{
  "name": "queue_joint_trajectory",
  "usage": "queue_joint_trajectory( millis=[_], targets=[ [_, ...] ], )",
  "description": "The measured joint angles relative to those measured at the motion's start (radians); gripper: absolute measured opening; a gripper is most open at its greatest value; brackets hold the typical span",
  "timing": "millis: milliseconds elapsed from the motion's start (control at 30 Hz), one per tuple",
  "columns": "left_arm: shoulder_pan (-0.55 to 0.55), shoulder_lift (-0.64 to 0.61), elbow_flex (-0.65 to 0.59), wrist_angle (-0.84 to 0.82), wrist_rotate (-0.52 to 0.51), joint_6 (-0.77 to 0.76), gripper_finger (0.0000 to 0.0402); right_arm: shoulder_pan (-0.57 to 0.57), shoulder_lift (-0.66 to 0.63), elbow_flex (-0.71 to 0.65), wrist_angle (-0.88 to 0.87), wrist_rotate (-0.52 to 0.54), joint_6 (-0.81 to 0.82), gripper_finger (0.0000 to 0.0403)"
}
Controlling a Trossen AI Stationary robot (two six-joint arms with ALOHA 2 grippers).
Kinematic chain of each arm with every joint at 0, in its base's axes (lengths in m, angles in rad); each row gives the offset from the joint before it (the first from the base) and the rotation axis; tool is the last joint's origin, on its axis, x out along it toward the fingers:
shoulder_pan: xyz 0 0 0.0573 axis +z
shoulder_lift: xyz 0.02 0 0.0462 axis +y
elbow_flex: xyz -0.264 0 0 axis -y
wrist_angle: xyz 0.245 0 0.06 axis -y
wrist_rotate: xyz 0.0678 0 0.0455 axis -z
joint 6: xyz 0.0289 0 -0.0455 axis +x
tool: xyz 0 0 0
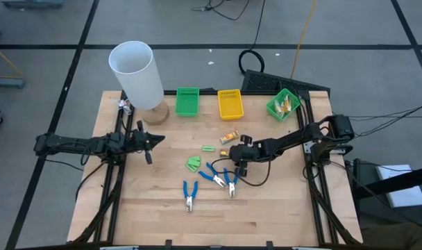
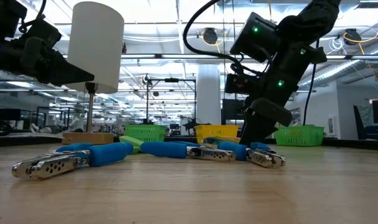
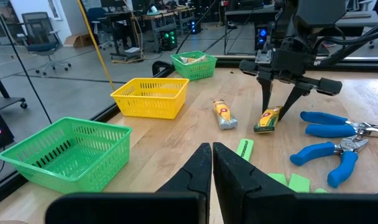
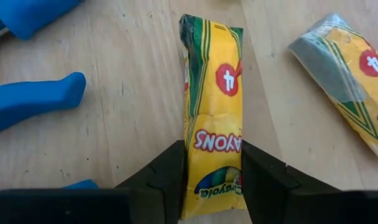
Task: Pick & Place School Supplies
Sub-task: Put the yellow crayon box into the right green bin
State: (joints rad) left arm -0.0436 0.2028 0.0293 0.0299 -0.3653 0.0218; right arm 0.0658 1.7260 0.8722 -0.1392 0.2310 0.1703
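Observation:
My right gripper (image 1: 237, 157) stands low over the table's middle, around a yellow crayon pack (image 4: 214, 124) that lies flat on the wood. A second crayon pack (image 1: 229, 137) lies just beyond it, toward the far edge. Several light-green pieces (image 1: 208, 148) (image 1: 193, 164) lie to the left of the gripper. Three blue-handled pliers (image 1: 190, 194) (image 1: 214, 173) (image 1: 232, 182) lie nearer the near edge. My left gripper (image 3: 211, 168) is shut and empty. It hovers over the table's left part (image 1: 150, 142), pointing at the supplies. My right gripper has the crayon pack pinched between its two fingers (image 4: 170, 177) at one end (image 4: 215, 180), one finger against each long side. The fingers come from above, slanting in from the table's right, and lie across the pack. The pack rests flat on the table (image 3: 268, 119).
A green bin (image 1: 187, 101), a yellow bin (image 1: 230, 104) and a second green bin (image 1: 283, 104) holding a few items stand along the far edge. A tall white cylinder (image 1: 136, 73) on a wooden base stands at the far left. Bare wood lies toward the near edge.

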Motion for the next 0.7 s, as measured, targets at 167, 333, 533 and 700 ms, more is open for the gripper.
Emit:
queue_joint_trajectory(
  millis=[167, 333, 533, 700],
  targets=[
    [0.0, 0.0, 0.0, 0.0, 0.0, 0.0, 0.0021, 0.0, 0.0, 0.0, 0.0, 0.0, 0.0, 0.0126],
    [0.0, 0.0, 0.0, 0.0, 0.0, 0.0, 0.0021, 0.0, -0.009, -0.001, -0.001, -0.001, -0.011, 0.0124],
    [0.0, 0.0, 0.0, 0.0, 0.0, 0.0, 0.0021, -0.001, -0.033, -0.004, -0.003, -0.004, -0.012, 0.0123],
    [0.0, 0.0, 0.0, 0.0, 0.0, 0.0, 0.0021, -0.001, -0.047, -0.003, -0.001, -0.003, -0.011, 0.0123]
  ],
)
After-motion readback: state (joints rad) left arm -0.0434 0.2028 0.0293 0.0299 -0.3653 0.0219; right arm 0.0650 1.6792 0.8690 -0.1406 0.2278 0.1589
